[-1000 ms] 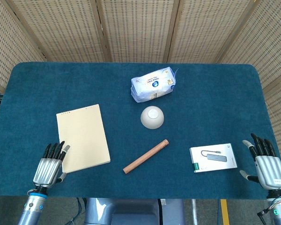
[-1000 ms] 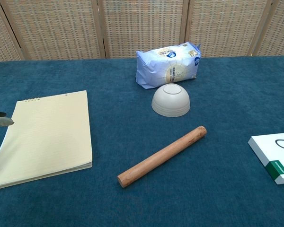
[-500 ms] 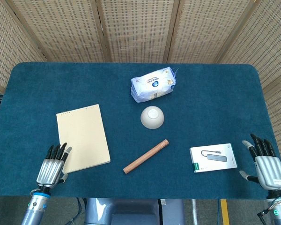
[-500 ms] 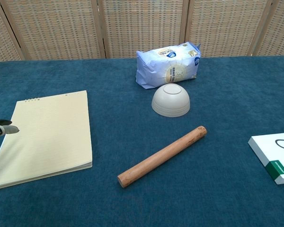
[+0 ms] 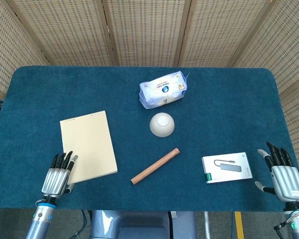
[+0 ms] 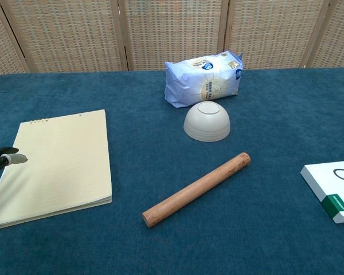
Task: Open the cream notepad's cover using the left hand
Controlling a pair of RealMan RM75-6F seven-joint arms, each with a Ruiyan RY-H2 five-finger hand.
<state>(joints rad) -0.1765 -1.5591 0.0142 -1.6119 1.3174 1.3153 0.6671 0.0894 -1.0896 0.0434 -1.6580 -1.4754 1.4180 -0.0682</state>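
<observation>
Flat cream notepad (image 5: 88, 147), fuzzy table (image 5: 224, 109)

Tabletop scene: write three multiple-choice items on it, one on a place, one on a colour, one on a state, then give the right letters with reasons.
1. Where does the bowl stand?
A. Between the flour bag and the rolling pin
B. On the notepad
C. Beside the white box

2. What colour is the table cloth?
A. Red
B. Dark teal blue
C. Grey

3. How is the cream notepad now?
A. Cover folded fully back
B. Lying flat and closed
C. Lifted by the right robot hand

Answers:
1 A, the bowl lies upside down just in front of the bag, with the pin nearer the robot.
2 B, the cloth is plainly teal blue.
3 B, the pad lies flat, with the left robot hand at its near left corner.
</observation>
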